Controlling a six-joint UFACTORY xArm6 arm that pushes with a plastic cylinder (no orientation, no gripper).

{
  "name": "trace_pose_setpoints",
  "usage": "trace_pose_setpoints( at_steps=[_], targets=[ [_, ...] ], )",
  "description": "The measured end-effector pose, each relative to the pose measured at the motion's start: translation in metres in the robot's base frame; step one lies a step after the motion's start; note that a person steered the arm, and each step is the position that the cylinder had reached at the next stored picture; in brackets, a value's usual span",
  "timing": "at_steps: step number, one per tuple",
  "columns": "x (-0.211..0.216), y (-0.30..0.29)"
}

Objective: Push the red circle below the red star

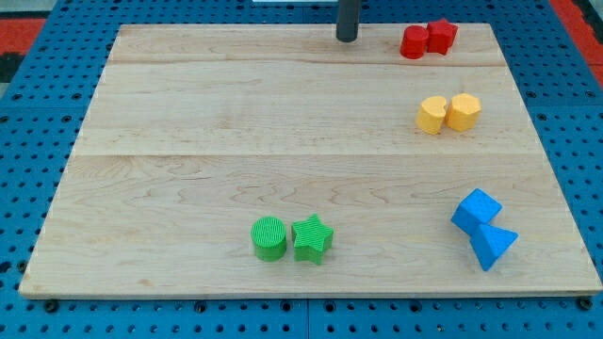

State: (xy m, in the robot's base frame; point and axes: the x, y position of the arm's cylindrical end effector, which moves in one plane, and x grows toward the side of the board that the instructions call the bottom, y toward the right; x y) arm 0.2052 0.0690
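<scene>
Red circle (413,43): sitting near the counter's top edge toward the view's right, touching the red star on its left side. It is a short round cylinder standing on its flat end, so it is showing no long axis and no pointing direction.
Red star (441,35): lying just right of the red circle and slightly nearer the view's top.
My tip (347,39): resting near the top edge, left of the red circle and clearly apart from it, touching no block.
Claw: the arm is carrying none, only a straight dark rod, so nothing is being held or pinched.
Arm pose: the rod is coming down from the view's top, roughly upright; the rest of the arm is lying outside the view.
Counter (236,141): a pale wooden board lying on a blue pegboard.
Yellow blocks: a yellow heart-like block (431,115) and a yellow hexagon (463,111) are touching at the right.
Blue blocks: a blue cube (476,211) and a blue triangle (493,245) are touching at lower right.
Green blocks: a green circle (269,237) and a green star (312,238) are sitting side by side near the bottom.
</scene>
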Motion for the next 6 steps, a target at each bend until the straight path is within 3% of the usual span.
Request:
trace_pose_setpoints(
  at_steps=[2,4,6],
  targets=[
    [-0.006,0.063],
    [0.038,0.072],
    [0.049,0.092]
  ],
)
